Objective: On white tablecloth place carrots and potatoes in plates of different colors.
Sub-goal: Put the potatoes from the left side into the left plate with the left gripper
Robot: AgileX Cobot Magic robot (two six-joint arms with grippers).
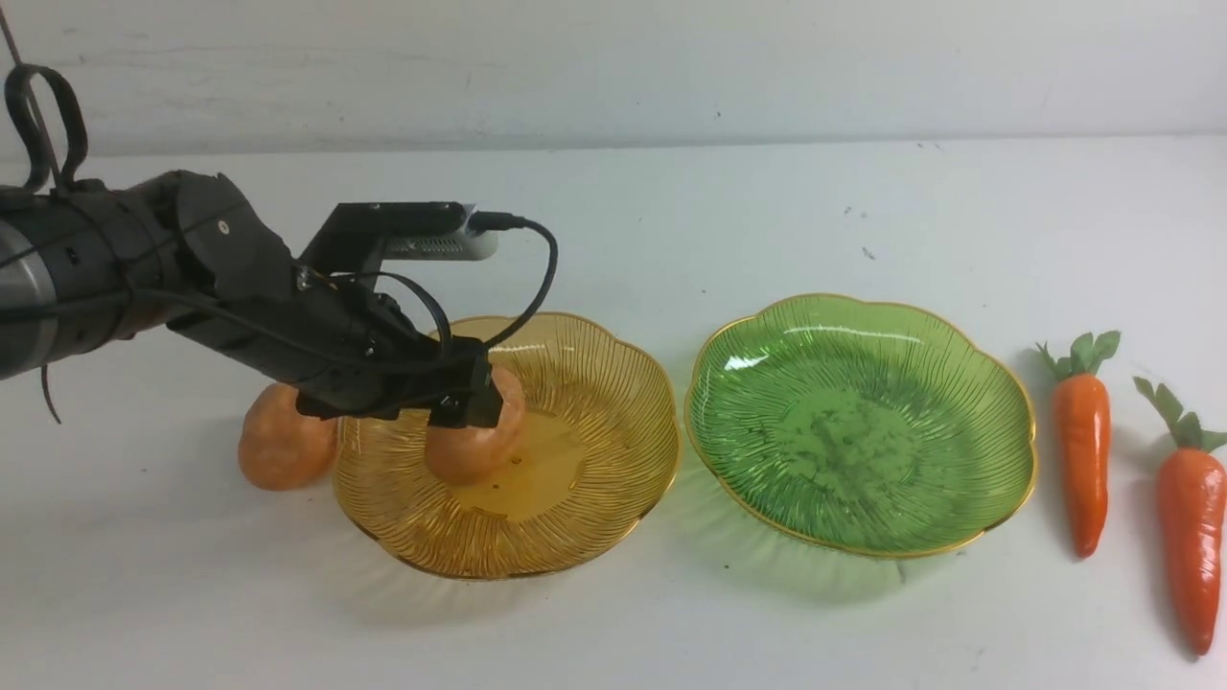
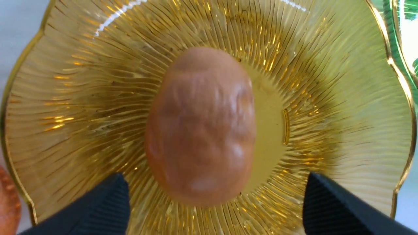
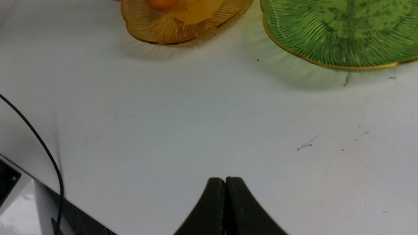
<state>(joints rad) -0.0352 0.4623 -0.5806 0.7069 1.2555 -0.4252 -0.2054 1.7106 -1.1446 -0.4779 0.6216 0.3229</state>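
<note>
One potato (image 1: 476,452) (image 2: 200,127) lies in the middle of the amber-yellow plate (image 1: 613,412) (image 2: 65,98). My left gripper (image 1: 474,398) (image 2: 214,175) hovers just over it, open, its black fingers (image 2: 107,205) standing wide on either side without touching it. A second potato (image 1: 283,450) (image 2: 6,202) rests on the white tablecloth (image 1: 671,220) against that plate's left rim. The green plate (image 1: 863,422) (image 3: 343,32) to the right holds nothing. Two carrots (image 1: 1081,450) (image 1: 1192,546) lie on the cloth right of it. My right gripper (image 3: 225,179) is shut, well above bare cloth near the front edge.
The left arm's black cable (image 1: 537,278) loops above the amber-yellow plate's back rim. A thin dark cable (image 3: 39,143) runs by the table's front corner in the right wrist view. A wall closes the far side of the table.
</note>
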